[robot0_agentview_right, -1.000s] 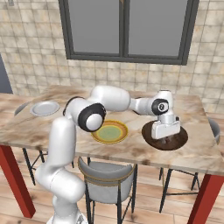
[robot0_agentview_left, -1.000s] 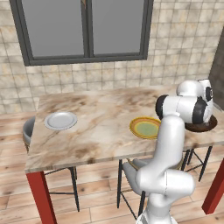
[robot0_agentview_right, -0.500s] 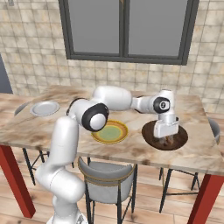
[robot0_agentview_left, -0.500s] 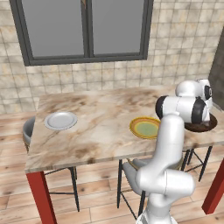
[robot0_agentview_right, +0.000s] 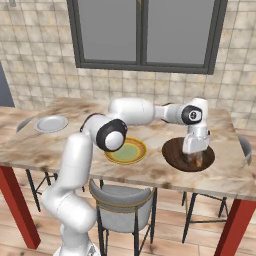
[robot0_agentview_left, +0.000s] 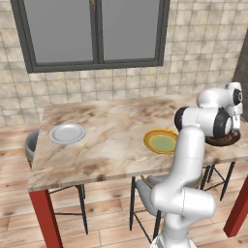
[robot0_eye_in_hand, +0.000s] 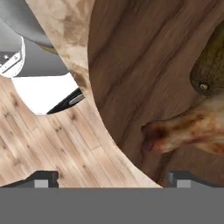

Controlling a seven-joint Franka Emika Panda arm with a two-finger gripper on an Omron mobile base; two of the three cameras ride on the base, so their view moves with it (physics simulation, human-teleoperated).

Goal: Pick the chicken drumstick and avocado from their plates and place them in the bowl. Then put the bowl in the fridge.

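Observation:
My gripper (robot0_agentview_right: 193, 158) hangs low over the dark brown bowl (robot0_agentview_right: 172, 152) at the right end of the table, open, its fingertips (robot0_eye_in_hand: 43, 178) wide apart with nothing between them. Inside the bowl (robot0_eye_in_hand: 140, 61) the chicken drumstick (robot0_eye_in_hand: 192, 129) lies loose, pale bone end toward the rim, beside the dark green avocado (robot0_eye_in_hand: 214, 61). Both plates are bare: the yellow-rimmed one (robot0_agentview_right: 126, 151) mid-table and the small white-grey one (robot0_agentview_right: 51, 123) at the far left. From the left base view my forearm covers most of the bowl (robot0_agentview_left: 227, 141). The fridge is out of view.
The bowl sits close to the table's front edge (robot0_eye_in_hand: 109, 144), with wooden floor below. A grey chair (robot0_agentview_right: 122, 197) stands under the table near the yellow plate, and a stool (robot0_agentview_right: 246, 146) is at the right end. A window fills the tiled back wall.
The jaws have spread wide over the bowl. The arm has risen and shifted to the right above it.

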